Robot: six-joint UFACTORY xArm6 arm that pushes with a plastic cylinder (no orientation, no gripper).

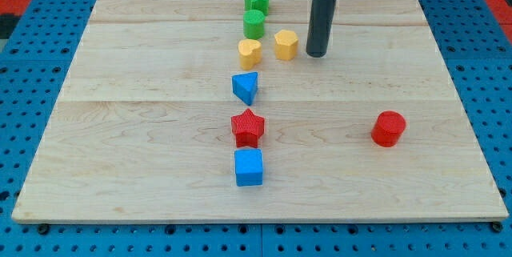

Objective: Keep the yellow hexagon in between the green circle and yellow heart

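The yellow hexagon (286, 44) sits near the view's top centre, just right of the yellow heart (250, 52) with a small gap. The green circle (254, 24) stands directly above the heart, close to it or touching. The hexagon lies right of both, level with the space between them. My tip (316, 54) rests on the board just right of the hexagon, a small gap away.
A green star (257, 1) is above the green circle. Below the heart run a blue triangle (246, 87), a red star (247, 127) and a blue cube (249, 166). A red cylinder (389, 128) stands alone at the right. The wooden board (144, 129) lies on a blue pegboard.
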